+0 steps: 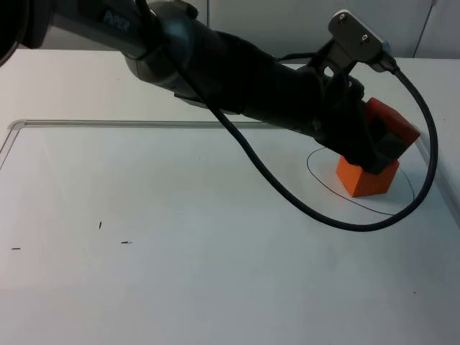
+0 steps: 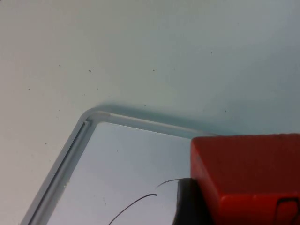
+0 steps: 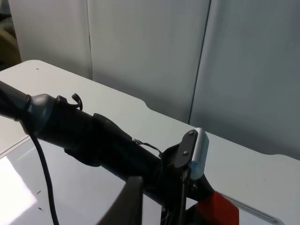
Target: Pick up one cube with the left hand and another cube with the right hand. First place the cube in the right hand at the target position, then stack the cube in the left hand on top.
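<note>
- The left tool (image 1: 374, 147) reaches across the desk from the upper left of the top view and sits over the far right part of the desk, pinching a red-orange cube (image 1: 388, 123) between its black fingers.
- In the left wrist view that held red-orange cube (image 2: 248, 178) stands just beside one black finger (image 2: 187, 201), which presses against its side; the cube's far edge is cut off by the picture's border.
- Directly under the held cube sits a second, brighter orange cube (image 1: 368, 180) on the desk; the tool's fingers cover its top, so whether the two cubes touch cannot be told.
- The lower cube rests inside a thin dark circle drawn on the desk (image 1: 327, 188); part of that line is hidden behind the arm and the cubes, and a short arc of it (image 2: 136, 204) shows in the left wrist view.
- The circle lies within a clear raised border on the white desk (image 1: 108, 123), whose rounded corner (image 2: 91, 117) appears in the left wrist view.
- The right tool (image 3: 126, 201) hangs above the desk, looking at the left arm; just one dark fingertip is seen, so its spread cannot be told.
- A red corner of the held cube (image 3: 218, 211) peeks out below the left arm there.
- A grey partition wall (image 3: 150, 51) closes the desk behind.
</note>
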Robot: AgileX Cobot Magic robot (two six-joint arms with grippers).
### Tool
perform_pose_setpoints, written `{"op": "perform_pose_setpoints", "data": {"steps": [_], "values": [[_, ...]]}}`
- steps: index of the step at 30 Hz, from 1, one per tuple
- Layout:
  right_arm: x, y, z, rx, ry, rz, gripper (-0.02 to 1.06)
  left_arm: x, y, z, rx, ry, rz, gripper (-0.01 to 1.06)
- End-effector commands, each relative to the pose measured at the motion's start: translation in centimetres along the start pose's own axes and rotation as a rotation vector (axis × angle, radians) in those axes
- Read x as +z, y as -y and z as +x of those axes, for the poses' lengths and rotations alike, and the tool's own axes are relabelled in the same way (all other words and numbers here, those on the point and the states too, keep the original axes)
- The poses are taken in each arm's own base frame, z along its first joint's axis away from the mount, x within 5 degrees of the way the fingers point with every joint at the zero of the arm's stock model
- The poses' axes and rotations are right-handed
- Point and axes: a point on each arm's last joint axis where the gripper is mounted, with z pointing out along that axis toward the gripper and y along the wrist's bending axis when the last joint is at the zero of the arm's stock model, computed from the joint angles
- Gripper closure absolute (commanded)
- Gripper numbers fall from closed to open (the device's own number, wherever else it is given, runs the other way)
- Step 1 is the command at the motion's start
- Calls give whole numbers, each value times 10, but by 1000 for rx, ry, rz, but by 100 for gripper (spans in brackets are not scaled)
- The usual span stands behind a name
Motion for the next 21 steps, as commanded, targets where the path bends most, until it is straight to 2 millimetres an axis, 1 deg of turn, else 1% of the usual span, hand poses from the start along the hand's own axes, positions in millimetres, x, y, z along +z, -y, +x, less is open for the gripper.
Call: {"op": "perform_pose_setpoints", "data": {"steps": [1, 2, 3, 6, 7, 8, 10, 12, 13, 15, 21], "values": [[0, 0, 0, -2, 13, -3, 10, 0, 1, -5, -1, 21, 8, 102], [0, 0, 0, -2, 13, -3, 10, 0, 0, -5, -1, 17, 1, 99], [0, 0, 0, -2, 13, -3, 10, 0, 0, -5, -1, 17, 1, 99], [0, 0, 0, -2, 13, -3, 10, 0, -1, -4, -1, 12, -7, 83], [0, 0, 0, -2, 13, -3, 10, 0, -1, -4, -1, 11, -9, 74], [0, 0, 0, -2, 13, -3, 10, 0, -1, -4, -1, 11, -9, 74], [0, 0, 0, -2, 13, -3, 10, 0, -1, -4, -1, 10, -11, 61], [0, 0, 0, -2, 13, -3, 10, 0, -1, -4, -1, 10, -11, 50], [0, 0, 0, -2, 13, -3, 10, 0, -1, -4, -1, 10, -11, 50], [0, 0, 0, -2, 13, -3, 10, 0, -1, -4, -1, 10, -11, 42], [0, 0, 0, -2, 13, -3, 10, 0, -1, -3, -2, 8, -12, 42]]}}
